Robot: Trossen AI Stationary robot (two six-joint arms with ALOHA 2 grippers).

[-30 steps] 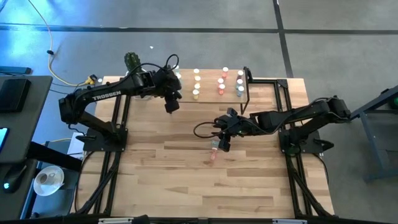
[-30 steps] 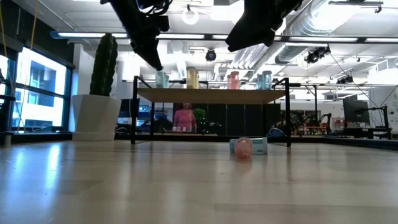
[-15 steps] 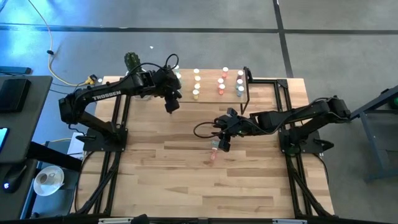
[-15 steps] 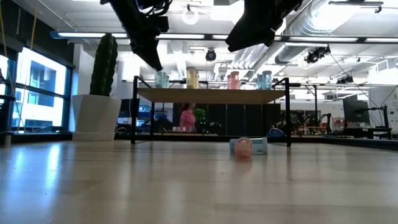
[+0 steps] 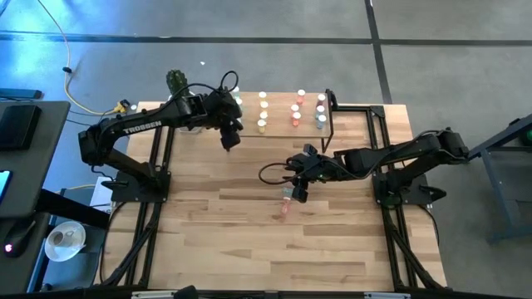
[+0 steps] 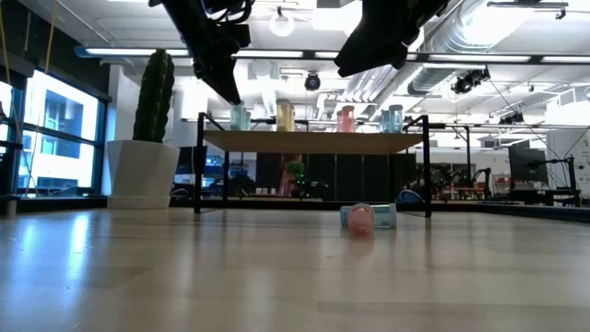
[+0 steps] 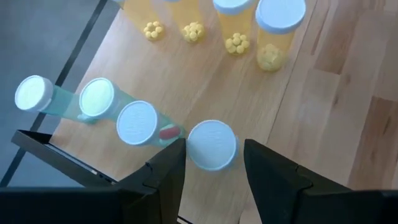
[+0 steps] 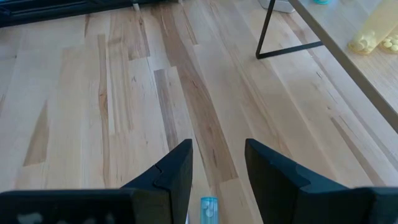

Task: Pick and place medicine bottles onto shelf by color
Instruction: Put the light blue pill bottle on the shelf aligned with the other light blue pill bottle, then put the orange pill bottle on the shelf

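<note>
Left tool (image 7: 214, 163) over light-wood shelf (image 7: 205, 93), fingers parted astride teal white-capped bottle (image 7: 211, 144) just placed in green row. Right tool (image 8: 217, 168) open, empty, above pale-blue bottle (image 8: 208, 208) lying on wooden surface (image 8: 112, 112). Next: descend, grip.

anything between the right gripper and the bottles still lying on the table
Nothing visible. The right gripper hangs open high above the pale blue bottle and the pink bottle beside it, with only bare tabletop around them.
</note>
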